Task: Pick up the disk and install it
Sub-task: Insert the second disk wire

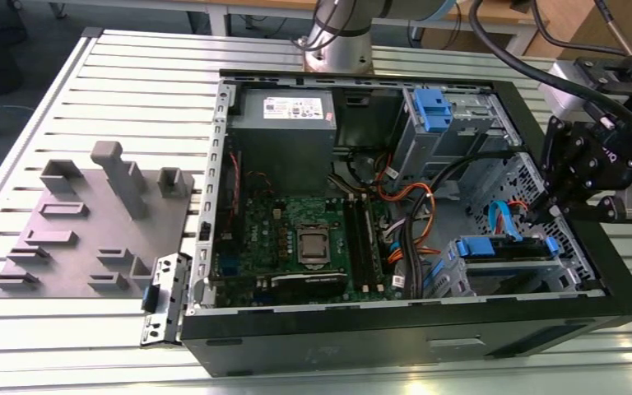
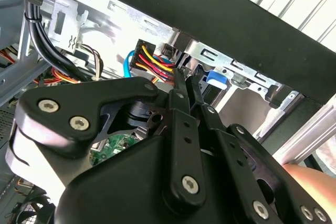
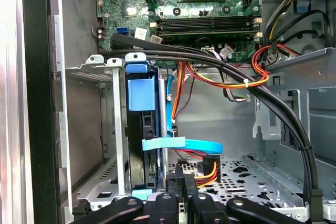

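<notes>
- Gripper (image 1: 563,210) above the drive cage; jaws nearly together, apparently empty.
- Disk (image 3: 143,129) already seated in its bay: install step, late.
- Next: clean withdrawal past cables (image 3: 210,59).

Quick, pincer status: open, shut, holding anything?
Pincer: shut, fingers pressed together with nothing between them, inside the computer case beside the disk sitting in its bay.

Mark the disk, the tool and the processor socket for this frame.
disk (image 3: 142,95): first wrist view, on its blue caddy handle.
tool (image 2: 187,85): second wrist view, midway between the fingertips.
processor socket (image 1: 315,245): exterior view, on the metal lid's middle.
</notes>
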Tool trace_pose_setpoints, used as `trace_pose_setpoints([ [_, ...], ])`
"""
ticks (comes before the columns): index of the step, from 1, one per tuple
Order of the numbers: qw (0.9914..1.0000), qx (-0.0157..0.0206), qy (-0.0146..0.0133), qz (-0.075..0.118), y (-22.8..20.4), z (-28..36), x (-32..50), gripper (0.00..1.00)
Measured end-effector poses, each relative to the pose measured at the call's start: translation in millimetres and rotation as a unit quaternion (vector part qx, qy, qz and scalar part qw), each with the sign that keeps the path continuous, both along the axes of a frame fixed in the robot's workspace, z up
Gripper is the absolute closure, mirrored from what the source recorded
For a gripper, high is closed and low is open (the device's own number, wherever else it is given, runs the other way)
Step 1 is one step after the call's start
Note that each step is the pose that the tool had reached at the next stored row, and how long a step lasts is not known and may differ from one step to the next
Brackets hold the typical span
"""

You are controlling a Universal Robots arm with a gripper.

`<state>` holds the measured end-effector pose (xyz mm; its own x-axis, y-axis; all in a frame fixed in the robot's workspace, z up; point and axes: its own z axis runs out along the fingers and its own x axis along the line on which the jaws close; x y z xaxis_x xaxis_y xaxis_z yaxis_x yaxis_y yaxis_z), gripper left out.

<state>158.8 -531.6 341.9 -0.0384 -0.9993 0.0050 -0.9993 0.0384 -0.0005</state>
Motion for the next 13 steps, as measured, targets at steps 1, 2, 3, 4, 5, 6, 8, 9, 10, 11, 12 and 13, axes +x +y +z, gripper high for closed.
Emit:
trace_pose_setpoints([
  [1, 1.00000, 0.0000, 0.0000, 0.000, -0.9, 0.0, 0.0, 0.84],
  [2, 1.00000, 0.0000, 0.0000, 0.000, -0.9, 0.0, 0.0, 0.84],
  [3, 1.00000, 0.0000, 0.0000, 0.000, -3.2, 0.0, 0.0, 0.84],
  [4, 1.00000, 0.0000, 0.0000, 0.000, -4.0, 0.6, 0.0, 0.84],
  [5, 1.00000, 0.0000, 0.0000, 0.000, -4.0, 0.6, 0.0, 0.84],
  [6, 1.00000, 0.0000, 0.0000, 0.000, -4.0, 0.6, 0.0, 0.84],
  [8, 1.00000, 0.0000, 0.0000, 0.000, -4.0, 0.6, 0.0, 0.84],
  [9, 1.00000, -0.0001, 0.0000, 0.000, -4.1, 0.7, 0.0, 0.84],
  [10, 1.00000, -0.0002, 0.0000, 0.000, -4.3, 0.8, 0.0, 0.84],
  [11, 1.00000, -0.0001, 0.0000, 0.000, -4.6, 0.8, 0.0, 0.84],
  [12, 1.00000, -0.0001, 0.0000, 0.000, -5.1, 0.7, -0.1, 0.84],
  [13, 1.00000, 0.0000, 0.0000, 0.000, -5.6, 0.6, -0.3, 0.84],
])
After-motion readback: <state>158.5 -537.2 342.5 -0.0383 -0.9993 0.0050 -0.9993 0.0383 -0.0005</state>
